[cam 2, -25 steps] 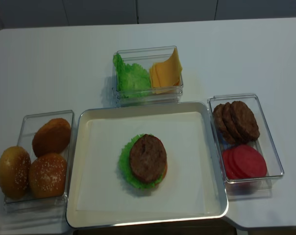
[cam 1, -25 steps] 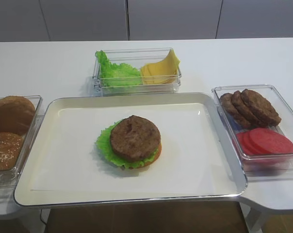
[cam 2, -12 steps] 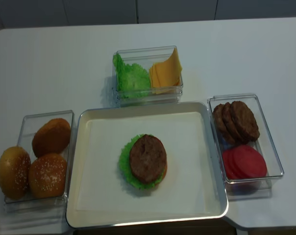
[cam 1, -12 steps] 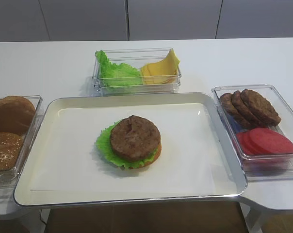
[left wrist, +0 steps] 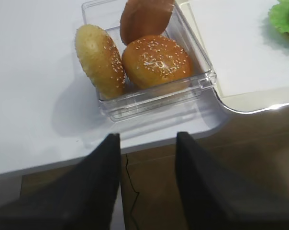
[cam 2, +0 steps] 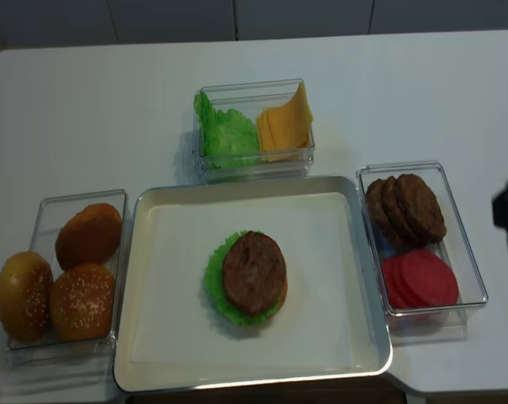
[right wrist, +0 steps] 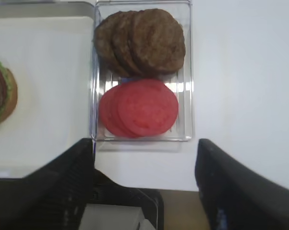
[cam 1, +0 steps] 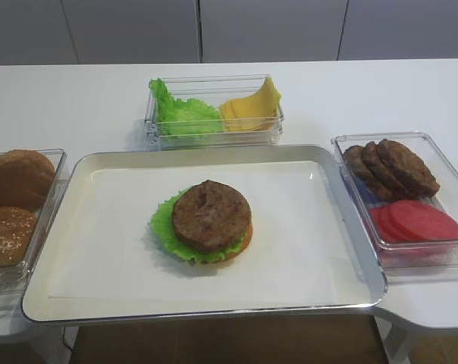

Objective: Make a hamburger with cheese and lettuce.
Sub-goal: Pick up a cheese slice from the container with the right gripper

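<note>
A white table (cam 1: pixel 381 95) with a smooth matte top fills most of both overhead views, its front edge cut inward in the middle. Behind it runs a wall of flat pale grey panels (cam 1: pixel 267 30) split by thin dark vertical seams, with no handles to be seen. Below the table's front edge a brown wooden floor (cam 1: pixel 229 341) shows, a thin dark cable (left wrist: pixel 130 184) trails across it, and the light is soft and even, casting only faint shadows.

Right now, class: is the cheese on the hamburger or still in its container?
Still in its container: the cheese leans beside the lettuce; the hamburger shows a bare patty.
</note>
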Motion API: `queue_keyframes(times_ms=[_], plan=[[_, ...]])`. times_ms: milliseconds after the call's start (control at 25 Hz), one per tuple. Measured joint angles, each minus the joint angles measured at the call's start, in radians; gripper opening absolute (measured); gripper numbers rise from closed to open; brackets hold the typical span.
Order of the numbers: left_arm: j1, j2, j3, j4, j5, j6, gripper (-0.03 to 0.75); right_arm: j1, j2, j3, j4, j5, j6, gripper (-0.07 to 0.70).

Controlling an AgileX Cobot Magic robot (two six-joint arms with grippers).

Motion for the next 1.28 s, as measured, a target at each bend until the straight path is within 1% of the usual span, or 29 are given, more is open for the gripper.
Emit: queue_keyframes(times_ms=[120,360,520,760,920,1040,1160,1280], plan=[[0.000,0.000,0.000,0.000,0.000,0.000,0.288,0.000,0.137,-0.092,0.031,0.000,0.020,0.514],[0.000,0.000,0.000,0.000,0.000,0.000,0.288,0.000,0.395,-0.271,0.150,0.000,0.023,0.514],[0.000,0.000,0.000,0.000,0.000,0.000,0.288,0.000,0.545,-0.389,0.201,0.000,0.023,0.514],[0.000,0.000,0.000,0.000,0.000,0.000,0.288,0.001,0.735,-0.612,0.276,0.000,-0.012,0.514],[0.000,0.000,0.000,0.000,0.000,0.000,0.288,0.011,0.851,-0.762,0.301,0.000,-0.026,0.514],[0.000,0.000,0.000,0.000,0.000,-0.004,0.288,0.039,0.931,-0.863,0.303,0.000,-0.036,0.514],[0.000,0.000,0.000,0.011,0.000,-0.028,0.288,0.074,1.001,-0.939,0.309,0.000,-0.042,0.514],[0.000,0.000,0.000,0.025,0.000,-0.038,0.288,0.087,1.056,-0.979,0.315,0.000,-0.050,0.514]])
